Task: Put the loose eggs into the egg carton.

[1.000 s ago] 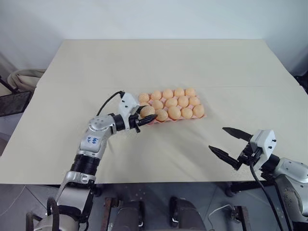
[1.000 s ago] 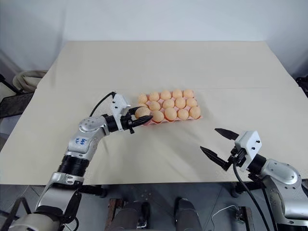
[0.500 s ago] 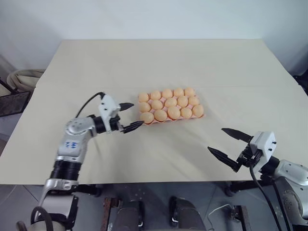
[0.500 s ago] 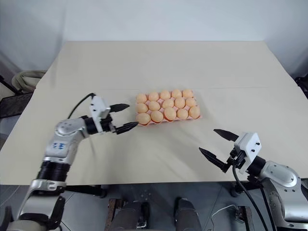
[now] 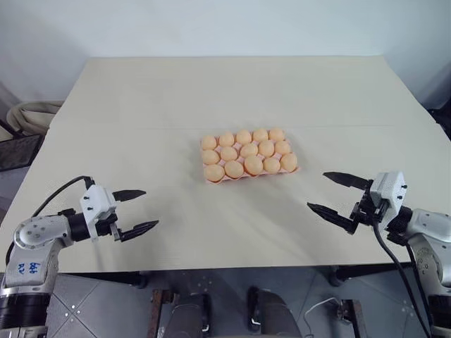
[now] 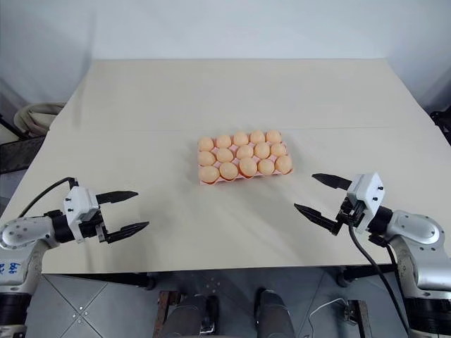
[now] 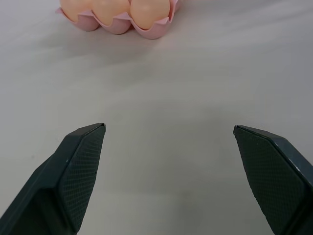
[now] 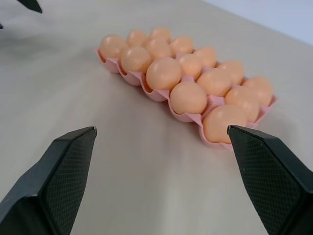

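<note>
Sitting in the middle of the desk (image 5: 141, 91), the egg carton (image 5: 249, 155) is looking full: three rows of five loose eggs (image 5: 254, 164), each in its own cup, and no egg is lying on the cloth. From the head views, the left pincer (image 5: 134, 211) is hanging over the near left edge with its fingers wide apart and holding nothing. The right pincer (image 5: 337, 195) is hanging over the near right edge, fingers apart too and empty. The carton is lying between them, farther away, well apart from both.

Looking from the left wrist view, the carton's near corner is showing far ahead of the open fingers (image 7: 80, 169), with bare cloth in between.

Looking from the right wrist view, the whole carton is lying ahead of the open fingers (image 8: 68, 166), not touching them.

I think the danger now is a pincer swinging back in and bumping the carton, which could push it or knock an egg out and let it roll off the desk.
</note>
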Available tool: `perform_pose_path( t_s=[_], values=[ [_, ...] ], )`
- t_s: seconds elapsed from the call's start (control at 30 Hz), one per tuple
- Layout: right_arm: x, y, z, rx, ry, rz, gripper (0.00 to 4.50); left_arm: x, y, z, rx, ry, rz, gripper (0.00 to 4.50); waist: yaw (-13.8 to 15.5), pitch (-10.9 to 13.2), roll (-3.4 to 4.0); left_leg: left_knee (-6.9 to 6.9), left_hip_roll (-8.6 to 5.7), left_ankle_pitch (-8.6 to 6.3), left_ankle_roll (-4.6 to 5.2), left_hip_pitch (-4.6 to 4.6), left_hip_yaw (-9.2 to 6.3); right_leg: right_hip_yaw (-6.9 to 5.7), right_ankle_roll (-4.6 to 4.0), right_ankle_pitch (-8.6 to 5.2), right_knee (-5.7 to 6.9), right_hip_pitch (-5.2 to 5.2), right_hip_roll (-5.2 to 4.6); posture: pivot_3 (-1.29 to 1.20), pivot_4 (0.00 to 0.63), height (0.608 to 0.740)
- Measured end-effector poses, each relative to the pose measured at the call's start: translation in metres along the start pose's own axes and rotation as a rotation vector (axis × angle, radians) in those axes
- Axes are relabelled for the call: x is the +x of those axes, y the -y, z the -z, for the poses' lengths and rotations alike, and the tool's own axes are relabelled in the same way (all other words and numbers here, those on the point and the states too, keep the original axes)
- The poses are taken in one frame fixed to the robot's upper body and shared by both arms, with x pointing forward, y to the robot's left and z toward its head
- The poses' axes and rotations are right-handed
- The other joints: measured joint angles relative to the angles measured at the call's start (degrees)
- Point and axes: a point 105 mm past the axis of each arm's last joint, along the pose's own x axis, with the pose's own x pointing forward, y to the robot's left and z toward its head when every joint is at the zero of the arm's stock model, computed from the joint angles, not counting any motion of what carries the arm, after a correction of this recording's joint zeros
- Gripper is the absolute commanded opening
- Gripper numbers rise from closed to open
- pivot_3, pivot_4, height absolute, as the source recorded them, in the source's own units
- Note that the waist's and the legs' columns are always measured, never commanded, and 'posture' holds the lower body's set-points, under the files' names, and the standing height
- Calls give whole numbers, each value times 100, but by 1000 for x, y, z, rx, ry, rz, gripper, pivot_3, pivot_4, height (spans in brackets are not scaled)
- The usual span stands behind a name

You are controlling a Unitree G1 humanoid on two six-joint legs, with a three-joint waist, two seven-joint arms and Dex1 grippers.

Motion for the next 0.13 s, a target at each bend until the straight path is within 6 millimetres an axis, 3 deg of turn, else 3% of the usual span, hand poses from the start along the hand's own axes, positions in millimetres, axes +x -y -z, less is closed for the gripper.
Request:
perform_pose_path(
  t_s=[0.13],
  values=[
    [1, 0, 0, 6, -9, -20, 4500, 6, 1, -9, 23, 35, -35, 4482, -8, 0, 0, -3, 0, -1, -2, -1, 1, -8, 2, 1, -3, -1, 0, 0, 150, 740]
  ],
)
